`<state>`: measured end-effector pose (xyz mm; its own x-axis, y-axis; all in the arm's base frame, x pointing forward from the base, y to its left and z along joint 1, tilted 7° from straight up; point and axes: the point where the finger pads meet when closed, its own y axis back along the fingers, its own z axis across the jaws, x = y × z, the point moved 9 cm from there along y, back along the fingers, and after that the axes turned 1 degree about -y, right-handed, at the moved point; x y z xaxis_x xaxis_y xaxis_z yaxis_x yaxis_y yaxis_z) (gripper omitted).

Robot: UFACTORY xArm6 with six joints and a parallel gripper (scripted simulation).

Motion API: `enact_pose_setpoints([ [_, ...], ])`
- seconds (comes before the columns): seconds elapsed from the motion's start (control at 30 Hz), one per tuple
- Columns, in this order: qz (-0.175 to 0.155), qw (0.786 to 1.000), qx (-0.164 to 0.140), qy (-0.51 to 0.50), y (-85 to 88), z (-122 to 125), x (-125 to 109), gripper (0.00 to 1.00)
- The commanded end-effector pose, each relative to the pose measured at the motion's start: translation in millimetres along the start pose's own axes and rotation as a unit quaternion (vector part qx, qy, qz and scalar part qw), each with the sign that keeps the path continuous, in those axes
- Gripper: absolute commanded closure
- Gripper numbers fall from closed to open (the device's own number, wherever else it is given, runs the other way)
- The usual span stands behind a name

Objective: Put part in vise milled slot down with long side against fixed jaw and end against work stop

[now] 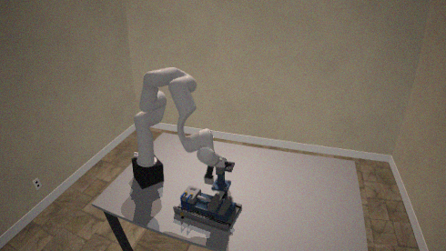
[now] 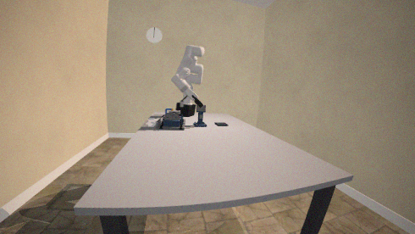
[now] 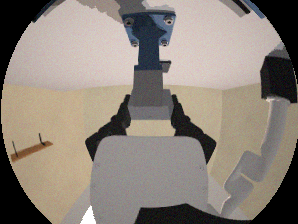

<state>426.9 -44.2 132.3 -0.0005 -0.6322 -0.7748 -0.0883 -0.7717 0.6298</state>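
Grey bench (image 1: 296, 191) carried everything. White arm (image 1: 182, 105) reached down from its black base (image 1: 157, 179) to the blue V-block (image 1: 221, 182), just behind the vise (image 1: 207, 206). Infeed plate (image 2: 221, 124) lay apart, bare. Pincer (image 3: 150, 111) was clenched on the part (image 3: 150, 90), dark fingers on both sides; part's far end sat in the V-block (image 3: 150, 32).

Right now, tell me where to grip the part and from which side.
Grip the part across its two flat long sides, at the end away from the V-block, coming in along its length. Those faces are parallel and free, while the far end meets the V-block. The gripper is shut on it this way.
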Motion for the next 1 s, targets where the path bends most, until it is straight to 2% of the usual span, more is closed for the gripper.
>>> enact_pose_setpoints([
  [0.0, 0.000, 1.000, 0.001, 0.002, 1.6, -1.1, -1.3, 1.00],
  [0.97, 0.000, 1.000, 0.001, 0.002, 9.1, -0.1, -8.9, 1.00],
])
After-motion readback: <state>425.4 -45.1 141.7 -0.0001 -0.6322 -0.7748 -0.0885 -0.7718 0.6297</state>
